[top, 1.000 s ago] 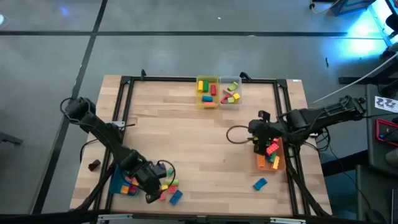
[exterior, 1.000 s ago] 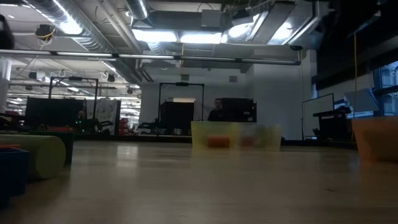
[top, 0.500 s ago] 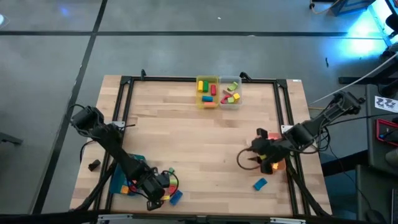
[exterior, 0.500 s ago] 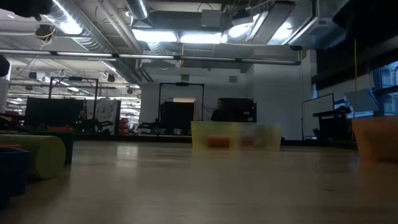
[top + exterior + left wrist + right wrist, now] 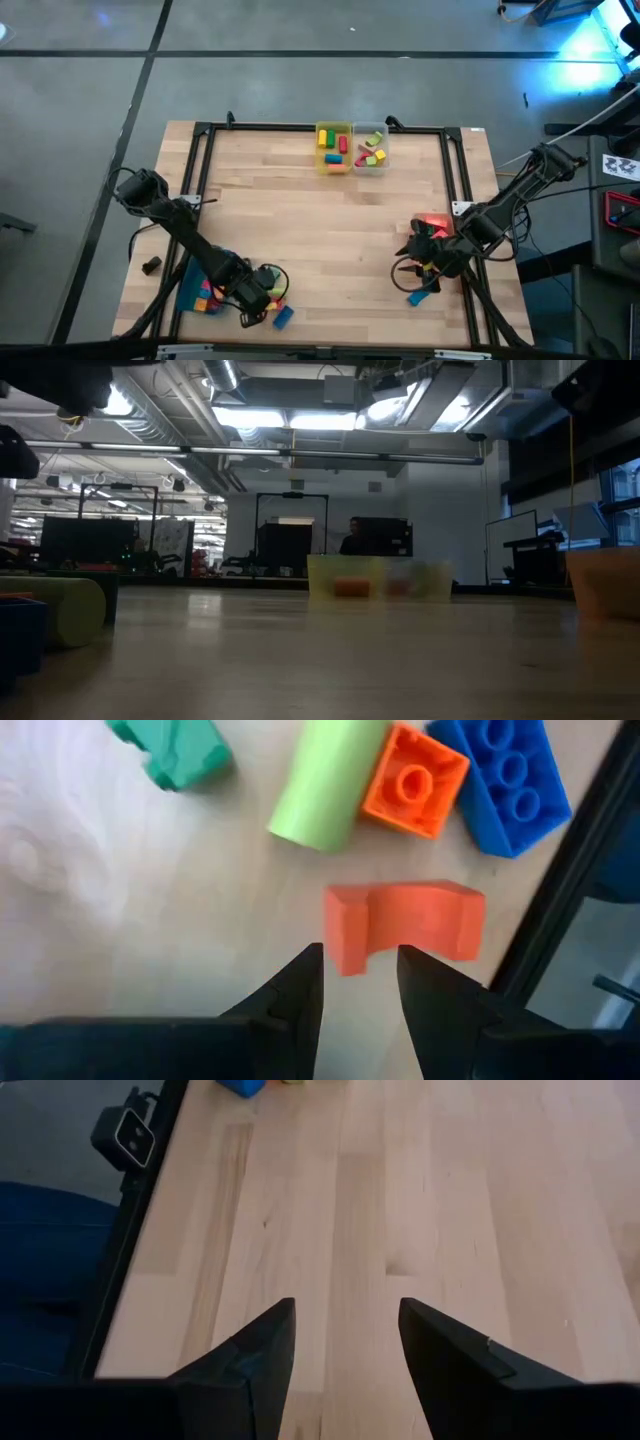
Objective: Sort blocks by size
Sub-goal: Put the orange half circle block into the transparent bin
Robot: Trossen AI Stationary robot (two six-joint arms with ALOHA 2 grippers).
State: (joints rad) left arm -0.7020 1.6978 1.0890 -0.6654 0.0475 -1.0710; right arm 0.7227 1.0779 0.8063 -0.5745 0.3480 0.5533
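Since a second ago the right tool (image 5: 418,281) has swung from over the orange bin (image 5: 436,228) toward the near edge of the worktop (image 5: 320,230), and now hangs well above bare wood near a lone blue block (image 5: 418,296). Its fingers (image 5: 248,1360) stand apart with nothing between them. The left tool (image 5: 358,982) has shifted slightly nearer over the near-left pile of blocks (image 5: 268,300) beside the teal bin (image 5: 190,292); its fingers are parted, empty, their tips just short of an orange arch-shaped block (image 5: 405,925). Around that block lie four others: a green one (image 5: 170,748), a lime cylinder (image 5: 325,782), an orange square brick (image 5: 415,782) and a blue studded brick (image 5: 505,782). A yellow bin (image 5: 333,148) and a clear bin (image 5: 370,148), both holding blocks, stand at the far edge. No writing can be read.
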